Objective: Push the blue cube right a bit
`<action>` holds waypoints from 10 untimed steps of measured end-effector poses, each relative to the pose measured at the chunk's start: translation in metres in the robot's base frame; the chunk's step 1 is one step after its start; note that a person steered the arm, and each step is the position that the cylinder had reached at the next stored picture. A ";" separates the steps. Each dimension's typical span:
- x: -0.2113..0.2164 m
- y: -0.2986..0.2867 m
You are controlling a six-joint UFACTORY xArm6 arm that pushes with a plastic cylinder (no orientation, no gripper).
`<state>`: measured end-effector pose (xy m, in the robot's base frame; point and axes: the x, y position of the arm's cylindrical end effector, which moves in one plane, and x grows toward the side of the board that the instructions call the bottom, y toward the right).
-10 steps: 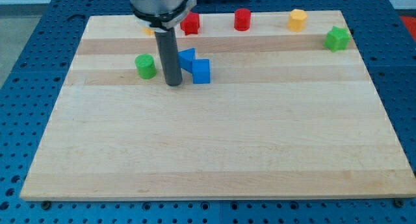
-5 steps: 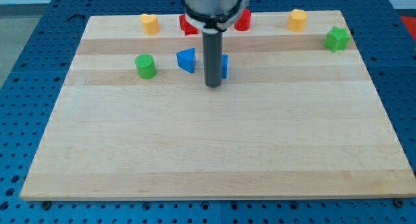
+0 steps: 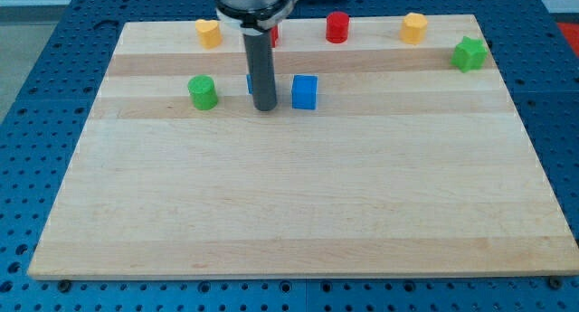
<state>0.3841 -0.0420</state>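
Gripper: none on this arm, so no open or closed state to record; it ends in a dark rod.
My tip (image 3: 265, 108): on the counter (image 3: 298, 203), just left of the blue cube (image 3: 305, 91), a small gap between them.
Blue cube: upper middle of the counter, sitting flat.
Second blue block (image 3: 251, 83): mostly hidden behind the rod, shape unclear.
Green cylinder (image 3: 203, 92): left of the tip.
Top edge: yellow block (image 3: 209, 32), red block (image 3: 273, 33) partly hidden, red cylinder (image 3: 337, 27), yellow block near the right (image 3: 414, 28).
Green block (image 3: 469, 54): far right.
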 end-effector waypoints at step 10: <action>-0.037 0.046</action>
